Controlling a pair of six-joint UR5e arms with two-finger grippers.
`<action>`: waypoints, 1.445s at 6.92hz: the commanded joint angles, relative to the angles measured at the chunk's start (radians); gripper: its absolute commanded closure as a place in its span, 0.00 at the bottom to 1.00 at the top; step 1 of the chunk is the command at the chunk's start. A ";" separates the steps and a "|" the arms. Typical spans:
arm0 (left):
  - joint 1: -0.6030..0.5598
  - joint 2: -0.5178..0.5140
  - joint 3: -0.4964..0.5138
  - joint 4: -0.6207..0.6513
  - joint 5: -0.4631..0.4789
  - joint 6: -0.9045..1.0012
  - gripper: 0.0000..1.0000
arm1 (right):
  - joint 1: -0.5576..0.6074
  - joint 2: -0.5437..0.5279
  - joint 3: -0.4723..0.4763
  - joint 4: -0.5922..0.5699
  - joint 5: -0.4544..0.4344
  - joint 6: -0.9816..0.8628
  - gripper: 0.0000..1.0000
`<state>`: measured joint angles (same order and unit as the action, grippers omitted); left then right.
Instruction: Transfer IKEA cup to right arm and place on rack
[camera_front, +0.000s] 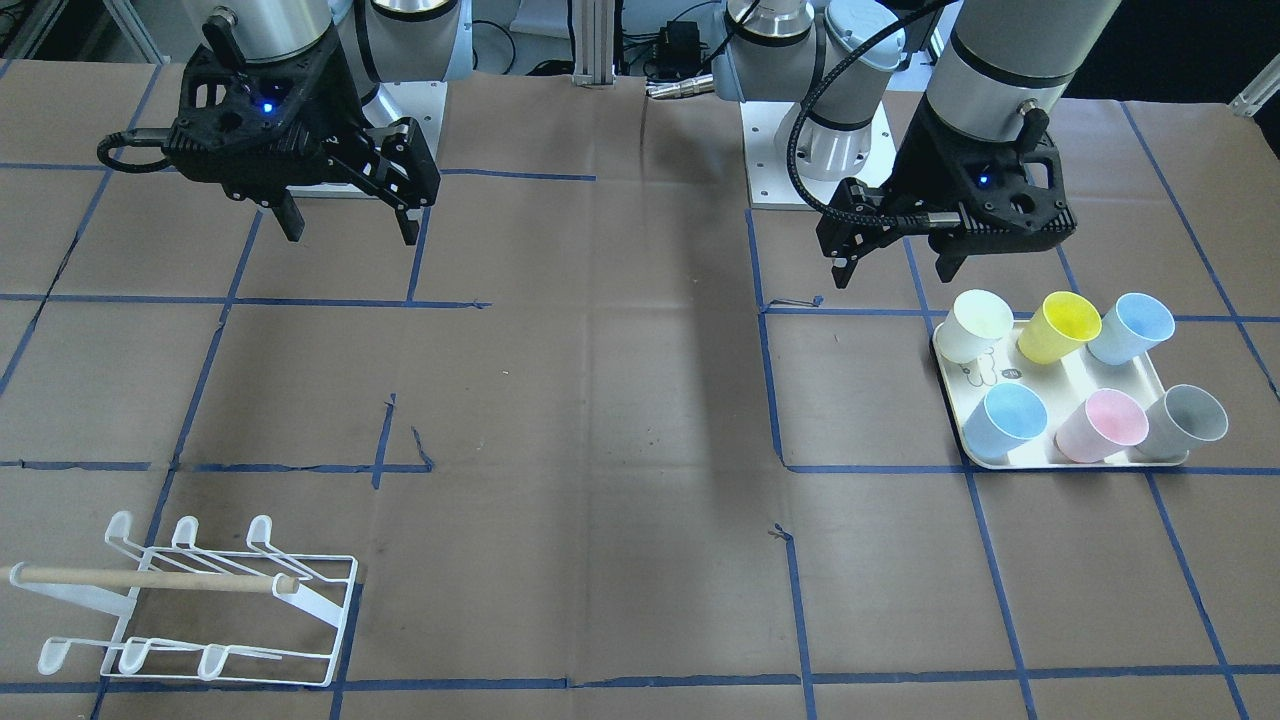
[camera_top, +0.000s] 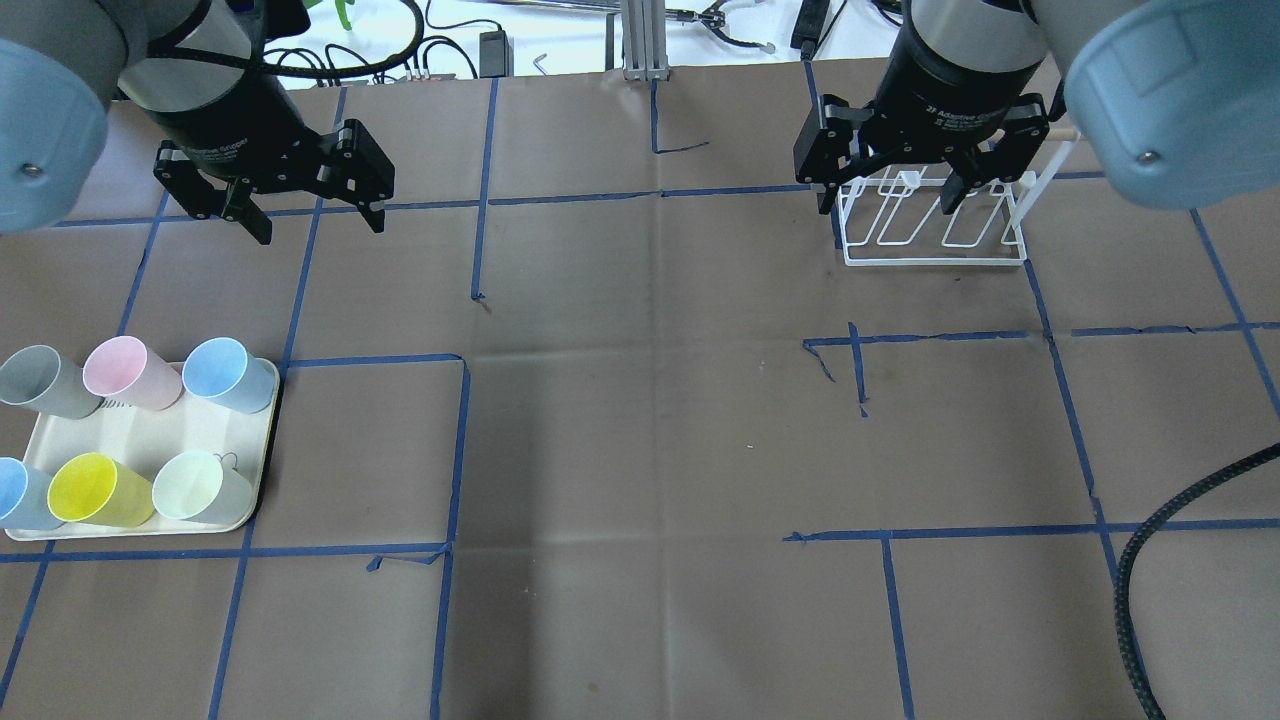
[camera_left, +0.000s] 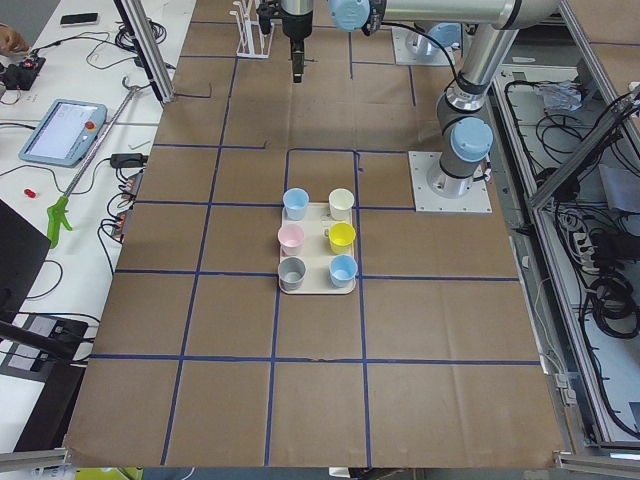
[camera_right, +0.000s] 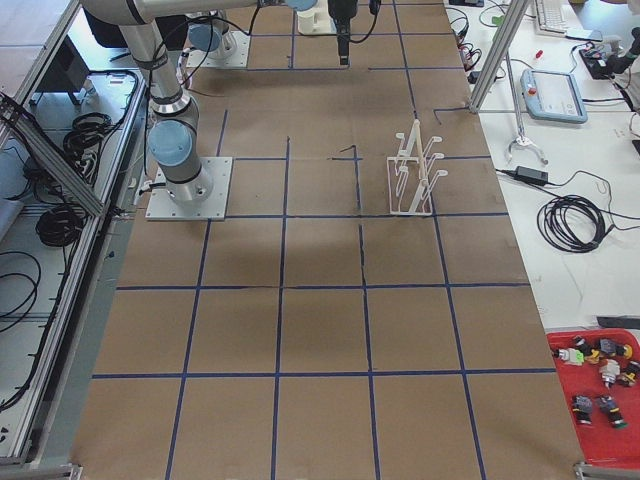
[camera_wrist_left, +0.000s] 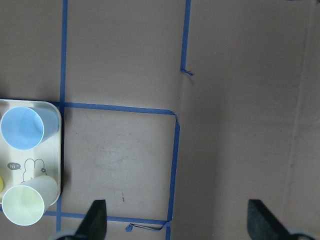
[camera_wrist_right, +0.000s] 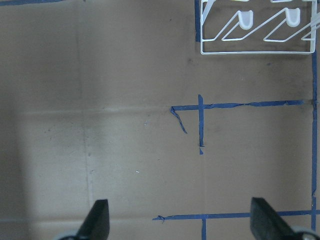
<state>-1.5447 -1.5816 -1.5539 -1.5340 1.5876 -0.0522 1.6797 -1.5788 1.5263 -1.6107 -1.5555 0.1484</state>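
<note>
Several IKEA cups stand on a cream tray (camera_top: 140, 440): grey (camera_top: 45, 380), pink (camera_top: 125, 372), blue (camera_top: 225, 372), yellow (camera_top: 95, 490), off-white (camera_top: 200, 487) and another blue at the view's edge. My left gripper (camera_top: 320, 230) hangs open and empty above the table, beyond the tray; the front view shows it (camera_front: 895, 268) just behind the off-white cup (camera_front: 975, 325). The right arm's gripper (camera_top: 890, 205) is open and empty above the table, away from the white wire rack (camera_top: 935, 225), which holds no cup. The rack (camera_front: 200, 600) has a wooden dowel handle.
Brown paper with a blue tape grid covers the table. In the left wrist view the tray's corner (camera_wrist_left: 30, 165) holds the blue and off-white cups. The right wrist view catches the rack's lower edge (camera_wrist_right: 255, 50). A thick braided hose (camera_top: 1150, 560) crosses the near right corner.
</note>
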 joint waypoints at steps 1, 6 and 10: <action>0.000 0.003 0.000 -0.002 0.000 0.000 0.00 | 0.000 0.000 0.000 -0.002 0.000 -0.001 0.00; 0.002 0.005 -0.005 -0.002 -0.001 0.002 0.00 | 0.000 0.000 0.000 0.000 0.000 -0.003 0.00; 0.018 0.020 -0.027 -0.002 0.005 0.003 0.00 | 0.000 0.000 0.000 -0.002 0.000 -0.001 0.00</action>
<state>-1.5376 -1.5678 -1.5663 -1.5372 1.5892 -0.0506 1.6797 -1.5785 1.5263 -1.6120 -1.5554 0.1461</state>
